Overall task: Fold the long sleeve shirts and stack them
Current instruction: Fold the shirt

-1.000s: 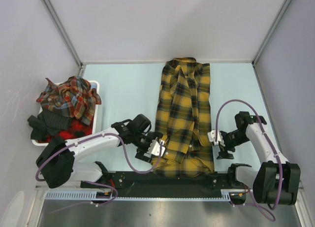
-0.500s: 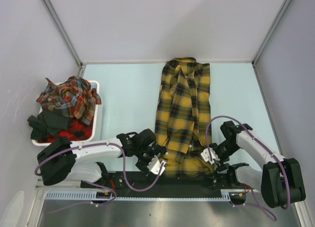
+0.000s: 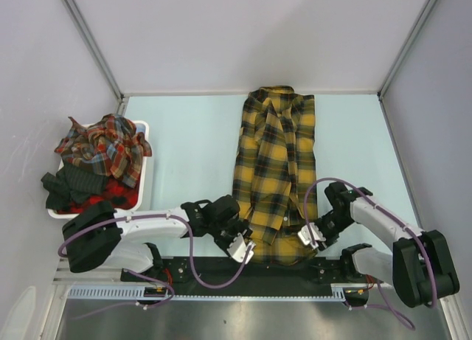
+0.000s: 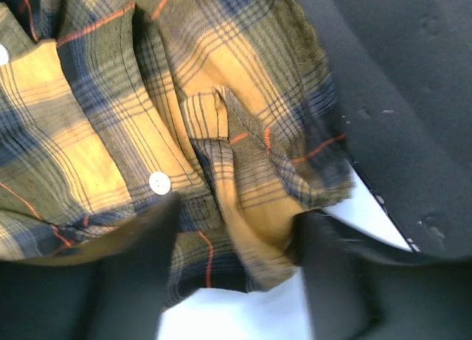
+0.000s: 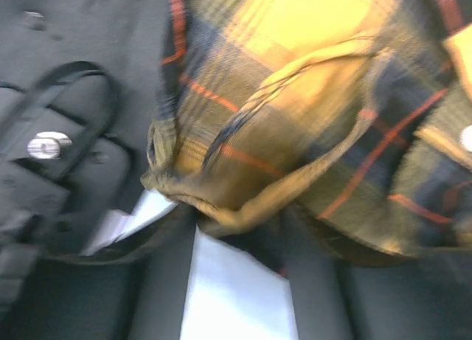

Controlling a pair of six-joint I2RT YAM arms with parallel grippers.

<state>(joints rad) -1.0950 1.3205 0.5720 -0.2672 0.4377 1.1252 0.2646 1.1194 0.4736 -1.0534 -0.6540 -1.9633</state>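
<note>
One of the long sleeve shirts, mustard-yellow plaid [image 3: 276, 163], lies lengthwise mid-table, collar far, hem near the arms. My left gripper [image 3: 242, 245] is at the hem's left corner and my right gripper [image 3: 306, 237] at its right corner. In the left wrist view the left gripper [image 4: 236, 266] is open, with a bunched fold of the hem [image 4: 251, 229] between its dark fingers [image 4: 133, 273]. In the right wrist view the right gripper [image 5: 240, 244] is open too, and the shirt's rolled hem edge [image 5: 243, 207] lies across its fingertips. More red-toned plaid shirts [image 3: 103, 144] are heaped at the left.
A white basket [image 3: 147, 163] at the table's left edge holds the red plaid heap and a dark garment [image 3: 70, 185]. The black base rail [image 3: 251, 270] runs just under the shirt's hem. Grey walls close in the back and both sides.
Both grippers have moved down a little at the shirt's near hem corners. Their jaws have narrowed around the cloth. The shirt itself has barely shifted.
</note>
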